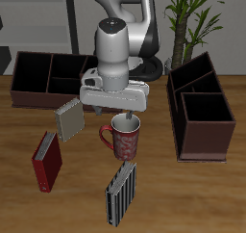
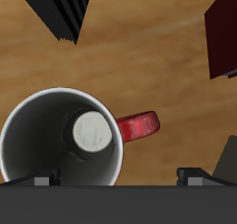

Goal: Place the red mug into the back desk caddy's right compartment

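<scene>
The red mug (image 1: 125, 138) with a white pattern stands upright on the table, its handle (image 2: 139, 126) sticking out sideways. It fills much of the wrist view (image 2: 60, 144), dark inside. My gripper (image 1: 129, 117) hangs just above the mug's rim, open and holding nothing. Its two fingertips (image 2: 37, 179) are spread wide, and the mug's wall on the handle side lies between them. The back desk caddy (image 1: 50, 78) lies sideways at the table's back. Its right compartment is at the end by the arm.
A second dark brown caddy (image 1: 202, 112) runs front-to-back on the other side of the table. A grey book (image 1: 69, 119), a red book (image 1: 46, 160) and a black striped book (image 1: 120, 194) stand around the mug. A plant (image 1: 192, 15) is behind.
</scene>
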